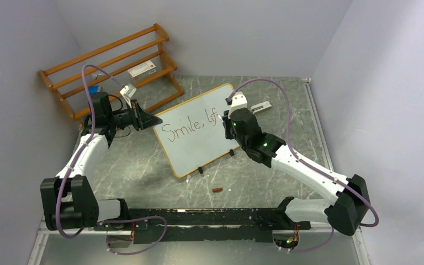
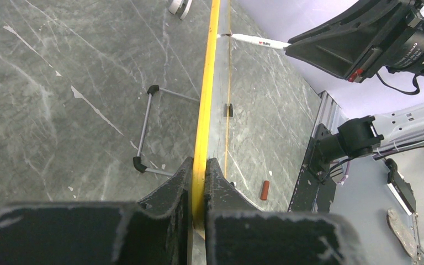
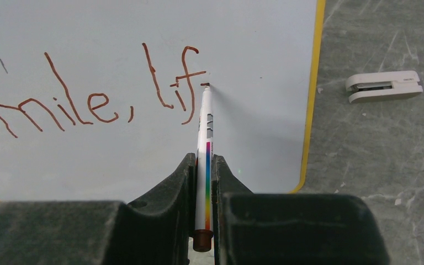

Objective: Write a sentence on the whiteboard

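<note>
grey marbled tabletop (image 1: pixel 143 176) holds the whiteboard (image 1: pixel 201 152) mid-table. your left gripper (image 2: pixel 199 171) clamps its frame edge, your right gripper (image 3: pixel 203 165) the marker (image 3: pixel 205 132), tip on the board. the sentence (image 1: pixel 190 128) reads "smile, lif"; the rest looks unwritten.

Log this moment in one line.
left hand: shut on whiteboard edge | right hand: shut on marker | marker tip: on whiteboard | writing: "Smile, lif", unfinished

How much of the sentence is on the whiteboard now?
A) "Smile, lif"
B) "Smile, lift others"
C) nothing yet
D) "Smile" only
A: the sentence on the whiteboard reads "Smile, lif", with the marker tip touching just past the f.
</note>
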Tool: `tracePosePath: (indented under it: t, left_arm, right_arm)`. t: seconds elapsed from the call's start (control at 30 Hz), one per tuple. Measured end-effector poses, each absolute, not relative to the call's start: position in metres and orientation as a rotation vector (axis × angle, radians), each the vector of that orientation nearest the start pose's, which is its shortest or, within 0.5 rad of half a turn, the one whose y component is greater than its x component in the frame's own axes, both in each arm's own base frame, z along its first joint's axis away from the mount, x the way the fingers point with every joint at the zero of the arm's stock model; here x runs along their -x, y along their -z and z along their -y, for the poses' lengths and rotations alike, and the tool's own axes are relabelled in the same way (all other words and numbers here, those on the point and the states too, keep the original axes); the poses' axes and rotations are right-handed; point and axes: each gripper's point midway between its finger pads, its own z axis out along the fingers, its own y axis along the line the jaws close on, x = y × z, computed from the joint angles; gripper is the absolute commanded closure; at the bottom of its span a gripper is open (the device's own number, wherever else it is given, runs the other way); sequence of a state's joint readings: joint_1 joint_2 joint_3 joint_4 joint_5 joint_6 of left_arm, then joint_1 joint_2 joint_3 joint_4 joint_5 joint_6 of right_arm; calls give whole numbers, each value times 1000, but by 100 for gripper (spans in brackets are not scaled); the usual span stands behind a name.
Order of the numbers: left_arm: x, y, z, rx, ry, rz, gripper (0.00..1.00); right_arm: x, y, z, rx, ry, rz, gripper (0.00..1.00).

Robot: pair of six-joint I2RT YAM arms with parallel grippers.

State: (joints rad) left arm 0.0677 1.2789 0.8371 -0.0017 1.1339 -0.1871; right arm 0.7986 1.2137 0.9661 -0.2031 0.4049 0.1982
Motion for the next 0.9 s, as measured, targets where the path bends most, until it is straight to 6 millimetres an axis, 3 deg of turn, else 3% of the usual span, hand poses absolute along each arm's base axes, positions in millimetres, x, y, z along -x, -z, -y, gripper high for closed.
tracePosePath:
  t: [0.37,0.9]
  left_arm:
    - [-312,-218,142,-486,1202,-1862,95]
    - [-312,-218,142,-486,1202,-1862,95]
  right_arm:
    - [-312,-217,-218,305,-198,-1961,100]
    - [-310,-222,-222,312,-238,-1943,100]
